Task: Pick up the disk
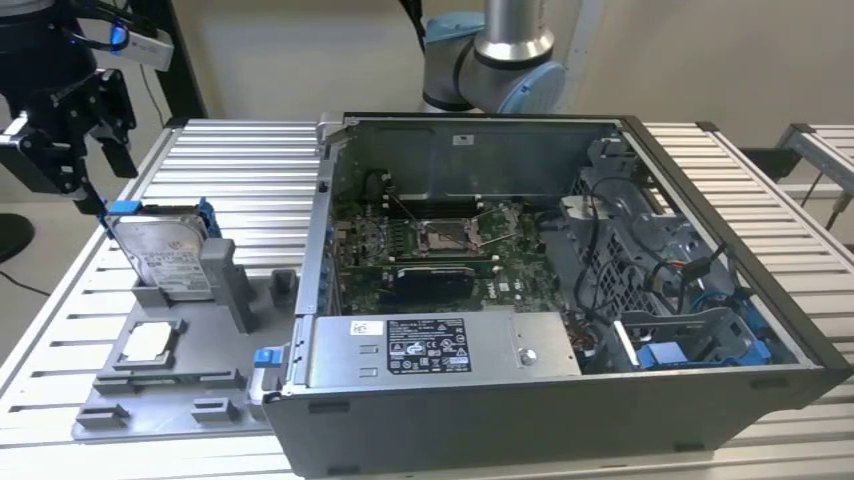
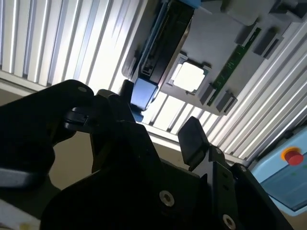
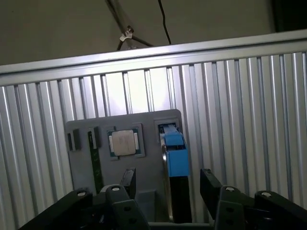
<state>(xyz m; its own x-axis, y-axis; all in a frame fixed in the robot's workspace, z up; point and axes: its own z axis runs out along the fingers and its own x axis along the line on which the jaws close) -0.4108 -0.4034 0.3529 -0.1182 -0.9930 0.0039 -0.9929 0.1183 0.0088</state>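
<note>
**Exterior view.** Item: disk [image 1: 167, 258], silver-grey with a white label and a blue bracket [image 1: 123, 208] at its upper edge. It stood on edge in a slot of the grey holder [image 1: 200, 385] on the slatted table [image 1: 254, 160]. The open computer case [image 1: 561, 400] sat to the exterior view's right of it. The long axis appeared to run up out of the slot with a slight lean, and the label face was turned towards the camera. The gripper [image 1: 83, 165] hung above the disk, off to the exterior view's left and apart from it. Its jaws were parted and held nothing. A chip [image 1: 147, 340] lay flat on the same holder.

**Second wrist view.** The disk [image 2: 163, 43] was seen edge-on as a thin dark slab. The chip [image 2: 189, 76] was just beside it and a memory stick [image 2: 235, 60] lay further on. The gripper [image 2: 158, 112] was spread and empty.

**First wrist view.** The disk's [image 3: 175, 160] narrow blue-capped edge lay on the line between the two fingers [image 3: 209, 184] of the gripper [image 3: 169, 184], with no contact.

**Handling note (judgement).** The step in hand looked like the approach.
- The thin edge should be kept centred between the fingers.
- The pads should meet the broad faces rather than the bracket.
- The lift should follow the slot's axis to avoid binding, and stay clear of the neighbouring chip.
</note>
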